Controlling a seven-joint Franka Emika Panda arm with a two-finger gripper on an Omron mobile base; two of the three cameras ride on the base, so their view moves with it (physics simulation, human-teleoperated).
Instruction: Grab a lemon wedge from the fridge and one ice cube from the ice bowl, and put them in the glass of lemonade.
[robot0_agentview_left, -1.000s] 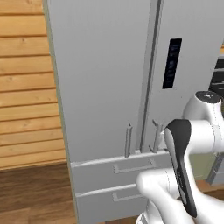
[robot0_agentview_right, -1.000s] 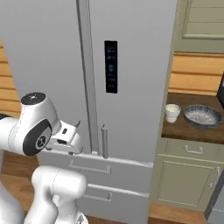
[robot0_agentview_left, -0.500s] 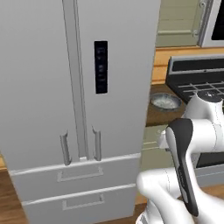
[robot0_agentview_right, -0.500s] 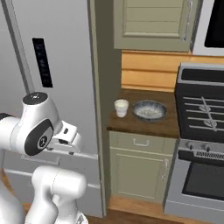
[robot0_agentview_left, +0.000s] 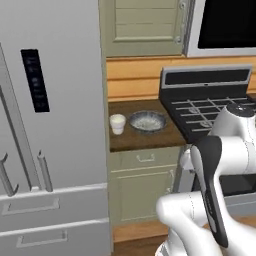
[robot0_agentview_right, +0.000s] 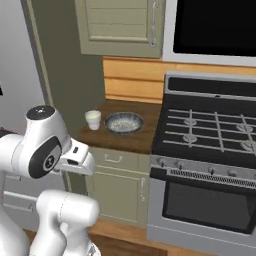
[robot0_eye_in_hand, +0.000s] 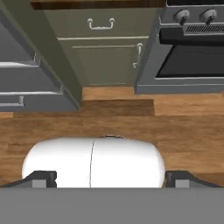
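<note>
1. The gripper hangs low and points down toward the wooden floor. Its two dark fingertips stand far apart at the bottom corners of the hand view, with nothing between them.
2. The fridge stands up and ahead of the gripper, to its left. Both doors are shut, and the vertical bar handles sit just above the two closed lower drawers. In the hand view, the fridge's lower drawers show at the upper left.
3. I cannot see the lemon wedge, since the fridge is closed.
4. The glass of lemonade stands upright on the dark wooden counter, well above and beyond the gripper. It is close to the fridge side of the counter.
5. The ice bowl sits just beside the glass, on the side toward the stove. The two are near each other but apart.
6. From the right base view, the glass and the bowl again sit side by side on the counter, with the stove right next to it.
7. Below the counter, straight ahead of the gripper, is an olive-green cabinet with a drawer and a door, both closed.
8. An upper cabinet and a dark microwave hang high above the counter and stove.
</note>
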